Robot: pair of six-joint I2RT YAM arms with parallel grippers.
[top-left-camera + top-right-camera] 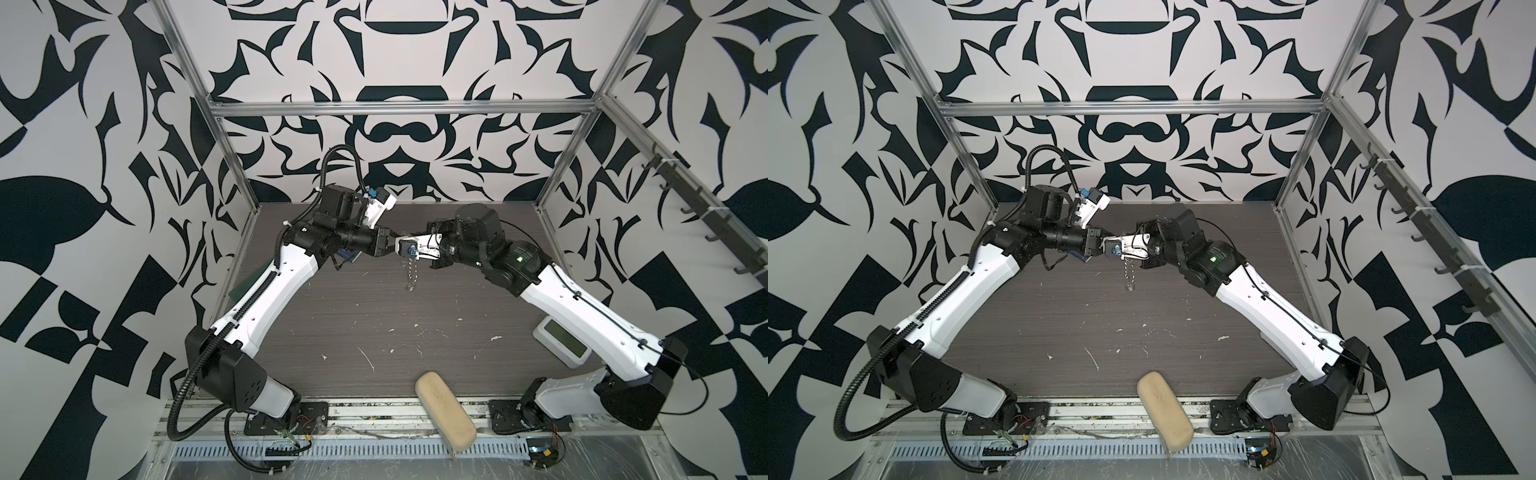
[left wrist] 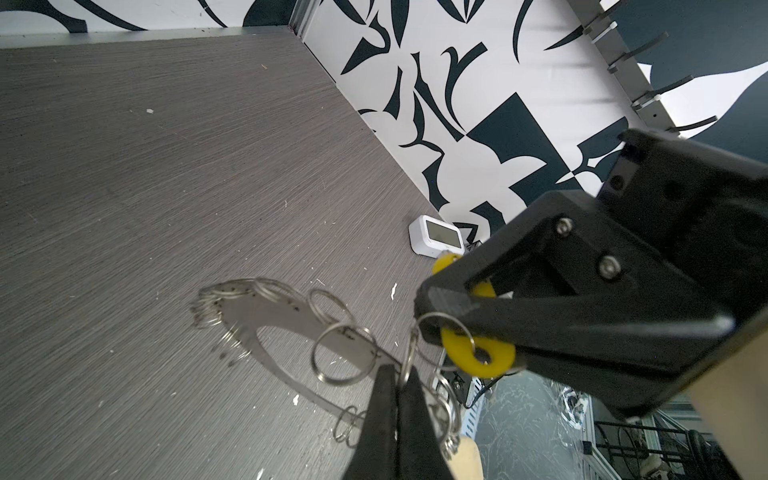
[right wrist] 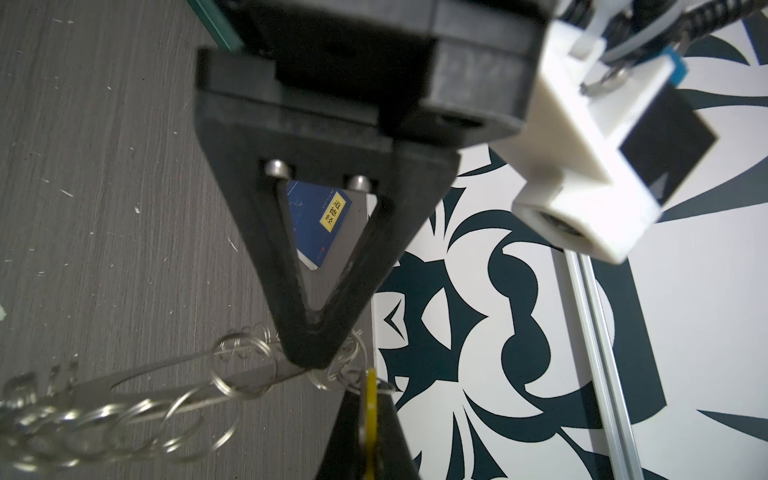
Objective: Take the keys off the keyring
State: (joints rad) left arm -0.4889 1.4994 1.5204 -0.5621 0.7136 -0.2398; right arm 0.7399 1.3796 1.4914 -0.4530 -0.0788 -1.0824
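The keyring point(image 2: 270, 316) is a flat grey disc fringed with wire rings, held in the air above the table. In both top views it hangs edge-on point(image 1: 409, 270) point(image 1: 1128, 272) between the two arms. My left gripper point(image 2: 399, 374) is shut on its rim among the rings, as its fingertip point(image 3: 311, 357) also shows. The keys, a yellow plastic tag point(image 2: 478, 359) with a small silver ring, sit right beside that rim. My right gripper point(image 3: 369, 390) is shut on the yellow tag point(image 3: 370, 399). The two grippers nearly touch tip to tip point(image 1: 392, 245).
A white clock point(image 1: 561, 340) point(image 2: 436, 239) lies under the right arm. A beige pad point(image 1: 444, 415) overhangs the table's front edge. A blue book point(image 3: 318, 224) lies below the left wrist. White scraps point(image 1: 365, 357) dot the table. A hook rail point(image 1: 685, 199) lines the right wall.
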